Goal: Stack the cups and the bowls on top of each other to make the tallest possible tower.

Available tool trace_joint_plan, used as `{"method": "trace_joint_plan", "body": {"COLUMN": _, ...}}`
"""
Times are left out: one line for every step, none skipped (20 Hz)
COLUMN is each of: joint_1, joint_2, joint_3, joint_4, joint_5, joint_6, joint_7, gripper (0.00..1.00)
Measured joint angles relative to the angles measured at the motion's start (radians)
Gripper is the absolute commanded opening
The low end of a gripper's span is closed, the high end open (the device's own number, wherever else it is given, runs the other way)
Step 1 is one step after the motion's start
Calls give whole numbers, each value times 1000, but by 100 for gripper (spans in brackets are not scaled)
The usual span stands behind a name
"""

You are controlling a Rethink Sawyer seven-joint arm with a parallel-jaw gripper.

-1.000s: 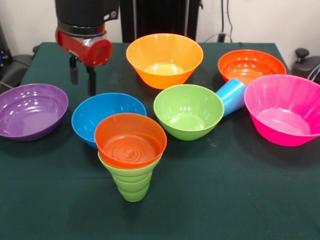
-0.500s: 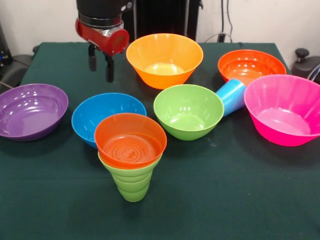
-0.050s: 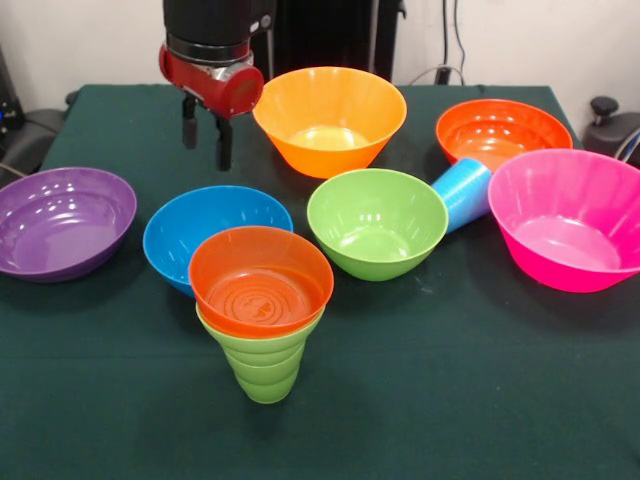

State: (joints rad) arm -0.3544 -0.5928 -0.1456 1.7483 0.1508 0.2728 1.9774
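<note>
A small orange bowl [image 3: 261, 280] sits on top of the upright lime green cup [image 3: 264, 368] near the table's front. Behind it stand a blue bowl [image 3: 208, 228] and a green bowl [image 3: 377, 221]. The light blue cup [image 3: 462, 191] lies on its side between the green bowl and the pink bowl [image 3: 567, 217]. A big yellow-orange bowl [image 3: 329, 118], an orange bowl [image 3: 502, 131] and a purple bowl [image 3: 62, 221] ring the rest. My gripper [image 3: 206, 143] hangs open and empty above the cloth, behind the blue bowl and left of the yellow-orange bowl.
Dark green cloth [image 3: 450, 380] covers the table. Black gear [image 3: 615, 125] stands off the right edge and a dark object [image 3: 25, 130] off the left edge. Cables run down the wall behind.
My gripper has travelled right, from near the purple bowl's side to just left of the yellow-orange bowl, and moved back a little. The bowls and cups have stayed put.
</note>
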Motion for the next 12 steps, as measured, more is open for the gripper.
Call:
{"method": "trace_joint_plan", "body": {"joint_1": 0, "joint_2": 6, "joint_3": 0, "joint_4": 3, "joint_5": 0, "joint_6": -18, "joint_7": 0, "gripper": 100}}
{"method": "trace_joint_plan", "body": {"joint_1": -1, "joint_2": 9, "joint_3": 0, "joint_4": 5, "joint_5": 0, "joint_6": -28, "joint_7": 0, "gripper": 100}}
{"method": "trace_joint_plan", "body": {"joint_1": -1, "joint_2": 15, "joint_3": 0, "joint_4": 8, "joint_5": 0, "joint_6": -45, "joint_7": 0, "gripper": 100}}
{"method": "trace_joint_plan", "body": {"joint_1": -1, "joint_2": 22, "joint_3": 0, "joint_4": 11, "joint_5": 0, "joint_6": -61, "joint_7": 0, "gripper": 100}}
{"method": "trace_joint_plan", "body": {"joint_1": -1, "joint_2": 31, "joint_3": 0, "joint_4": 15, "joint_5": 0, "joint_6": -80, "joint_7": 0, "gripper": 100}}
{"method": "trace_joint_plan", "body": {"joint_1": -1, "joint_2": 34, "joint_3": 0, "joint_4": 17, "joint_5": 0, "joint_6": -87, "joint_7": 0, "gripper": 100}}
{"method": "trace_joint_plan", "body": {"joint_1": -1, "joint_2": 38, "joint_3": 0, "joint_4": 19, "joint_5": 0, "joint_6": -96, "joint_7": 0, "gripper": 100}}
{"method": "trace_joint_plan", "body": {"joint_1": -1, "joint_2": 43, "joint_3": 0, "joint_4": 23, "joint_5": 0, "joint_6": -108, "joint_7": 0, "gripper": 100}}
{"method": "trace_joint_plan", "body": {"joint_1": -2, "joint_2": 46, "joint_3": 0, "joint_4": 25, "joint_5": 0, "joint_6": -115, "joint_7": 0, "gripper": 100}}
{"method": "trace_joint_plan", "body": {"joint_1": -2, "joint_2": 51, "joint_3": 0, "joint_4": 30, "joint_5": 0, "joint_6": -125, "joint_7": 0, "gripper": 100}}
{"method": "trace_joint_plan", "body": {"joint_1": -3, "joint_2": 54, "joint_3": 0, "joint_4": 33, "joint_5": 0, "joint_6": -134, "joint_7": 0, "gripper": 100}}
{"method": "trace_joint_plan", "body": {"joint_1": -5, "joint_2": 57, "joint_3": 0, "joint_4": 35, "joint_5": 0, "joint_6": -142, "joint_7": 0, "gripper": 100}}
